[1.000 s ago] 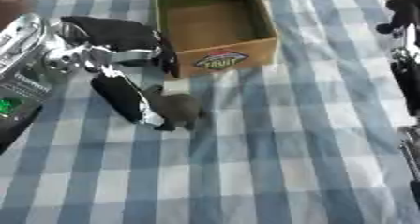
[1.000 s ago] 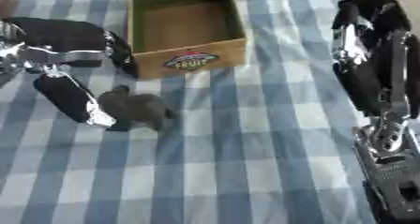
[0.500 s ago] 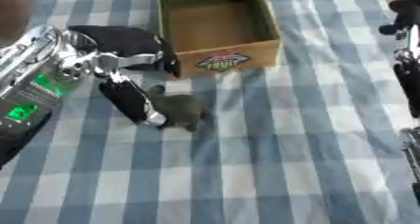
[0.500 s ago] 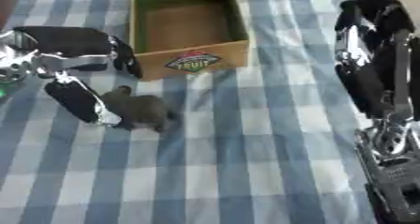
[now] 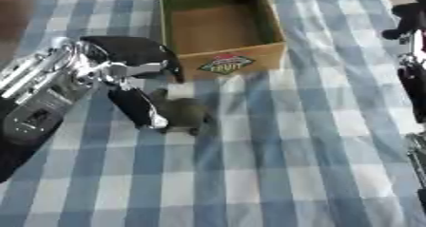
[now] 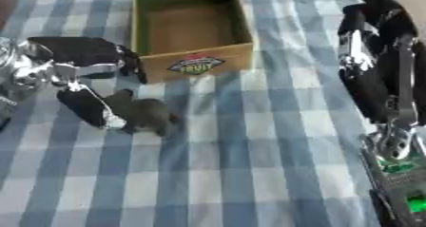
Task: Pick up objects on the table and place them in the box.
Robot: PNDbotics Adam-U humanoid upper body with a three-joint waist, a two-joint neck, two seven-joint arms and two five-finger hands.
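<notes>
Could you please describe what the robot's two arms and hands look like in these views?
Both arms are glossy black shells broken by shiny silver joints. The left hand is black with silver-tipped fingers, behind a chrome wrist. The left forearm carries a grey panel. The right arm ends in the black right hand, with a silver rod along it and a small green marking lower on the forearm.

Cardboard box (image 5: 223, 63), matt; checked cloth (image 5: 275, 174); robot hand (image 5: 125, 74) glossy black plastic, silver metal.

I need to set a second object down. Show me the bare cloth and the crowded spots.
Free: the checked cloth across the near half, and the strip between the box and the right arm. Crowded: in front of the box's near left corner, where the left hand meets the grey object.
</notes>
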